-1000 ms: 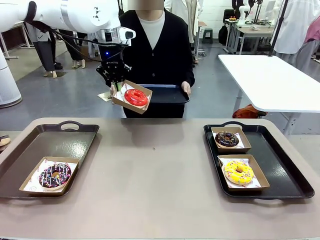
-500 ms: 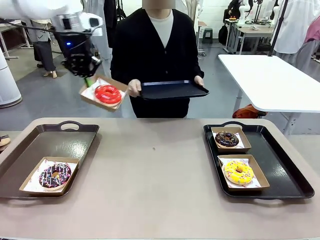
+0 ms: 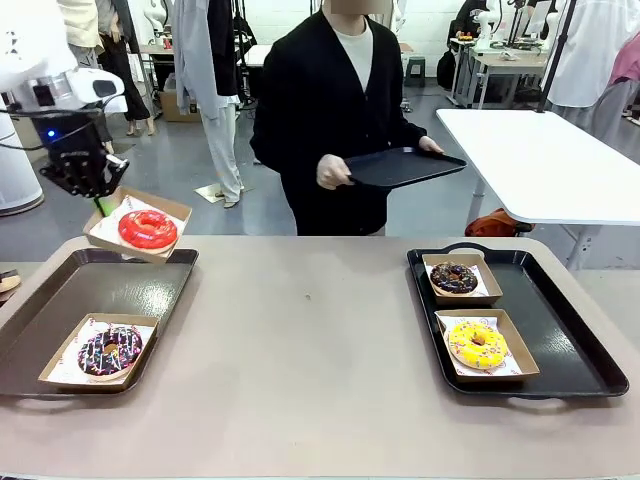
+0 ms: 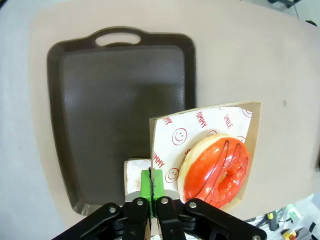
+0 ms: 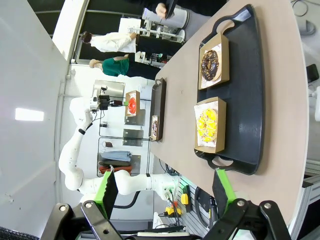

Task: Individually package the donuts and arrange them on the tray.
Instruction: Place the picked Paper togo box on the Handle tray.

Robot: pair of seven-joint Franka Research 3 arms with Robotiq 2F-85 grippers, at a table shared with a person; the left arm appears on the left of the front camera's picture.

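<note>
Red donut in box, pinched by left tool.

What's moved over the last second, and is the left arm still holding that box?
The left gripper, still shut on the red donut's box, carried it from in front of the person leftward and down to just above the left tray. The person drew the black tray back and to the right. The purple donut, chocolate donut and yellow donut stayed put.

White left arm, black gripper body, green-padded fingers, silver screws.
</note>
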